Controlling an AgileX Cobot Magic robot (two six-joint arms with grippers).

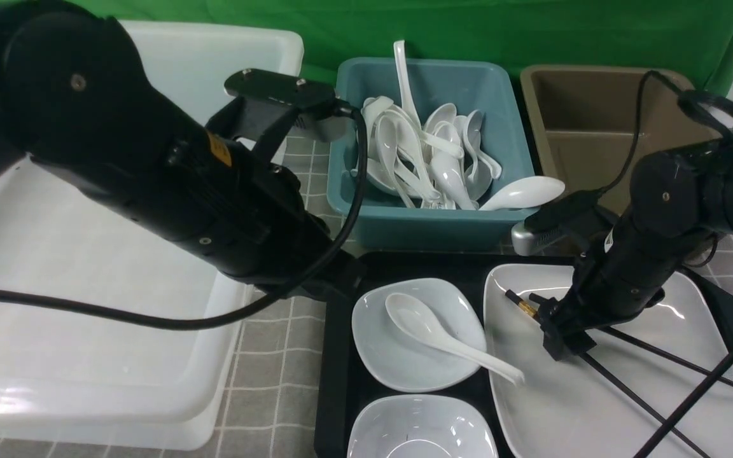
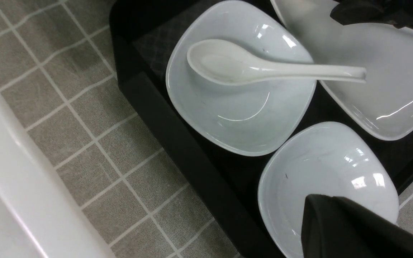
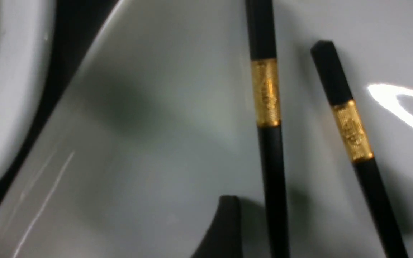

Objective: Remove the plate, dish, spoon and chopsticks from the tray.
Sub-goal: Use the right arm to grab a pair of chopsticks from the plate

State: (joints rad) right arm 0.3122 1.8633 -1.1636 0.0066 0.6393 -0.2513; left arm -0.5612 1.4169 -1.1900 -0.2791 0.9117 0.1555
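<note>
The black tray [image 1: 335,356] holds the large white plate [image 1: 595,407] on its right. The black chopsticks [image 1: 525,308] with gold bands lie on that plate. My right gripper [image 1: 564,331] is low over them, open. In the right wrist view its fingers [image 3: 224,225] stand either side of both chopsticks [image 3: 267,143] without touching. The spoon [image 1: 433,334] lies in the far small dish [image 1: 398,362], its handle reaching the plate's rim. My left gripper [image 2: 314,206] is shut and empty. In the left wrist view it shows over a nearer small dish [image 2: 317,168].
A big white tub [image 1: 86,318] fills the left. Behind the tray stand a teal tub [image 1: 430,216] full of white spoons and a ladle [image 1: 401,70], and an empty brown tub [image 1: 589,127]. A black cable [image 1: 704,388] crosses the plate's right corner.
</note>
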